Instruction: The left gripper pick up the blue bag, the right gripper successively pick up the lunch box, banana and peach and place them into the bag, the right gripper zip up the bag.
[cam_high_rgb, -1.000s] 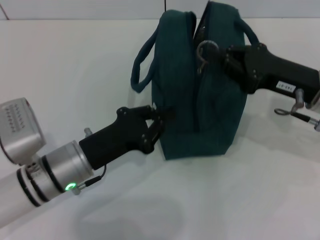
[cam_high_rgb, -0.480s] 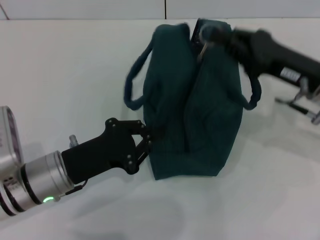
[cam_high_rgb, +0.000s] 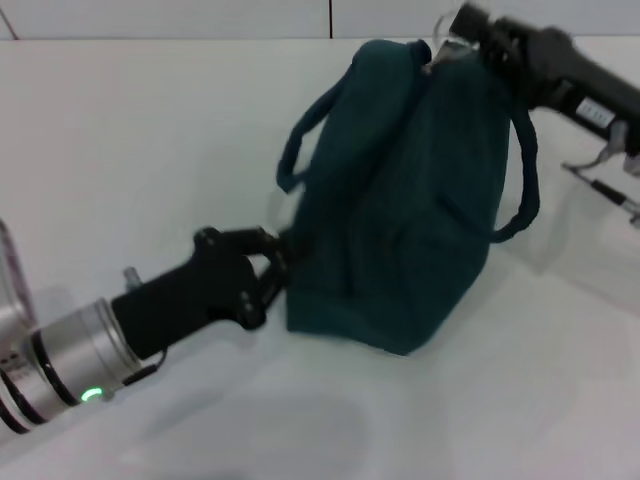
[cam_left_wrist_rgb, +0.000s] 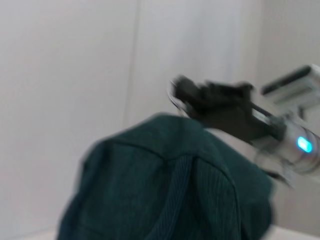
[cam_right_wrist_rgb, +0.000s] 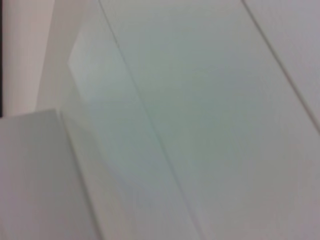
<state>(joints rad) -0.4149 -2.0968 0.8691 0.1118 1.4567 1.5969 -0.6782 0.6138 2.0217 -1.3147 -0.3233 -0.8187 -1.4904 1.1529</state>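
The blue bag (cam_high_rgb: 400, 200) stands on the white table (cam_high_rgb: 150, 130), leaning toward the right, its top seam closed and its handles hanging at each side. My left gripper (cam_high_rgb: 275, 262) is shut on the bag's left side. At the far right end of the bag's top, my right gripper (cam_high_rgb: 455, 35) is shut on the silver zip ring pull (cam_high_rgb: 441, 45). The left wrist view shows the teal fabric of the bag (cam_left_wrist_rgb: 175, 185) close up and the right gripper (cam_left_wrist_rgb: 180, 95) above it. The lunch box, banana and peach are out of view.
The table's back edge meets a pale wall (cam_high_rgb: 200, 15) just behind the bag. A thin metal cable fitting (cam_high_rgb: 600, 170) hangs under the right arm. The right wrist view shows only blank white panels (cam_right_wrist_rgb: 200, 100).
The right gripper has travelled along the bag's top to its far end with the ring pull. The bag has tipped rightward. The left arm has drawn back to the left, still on the bag's left side.
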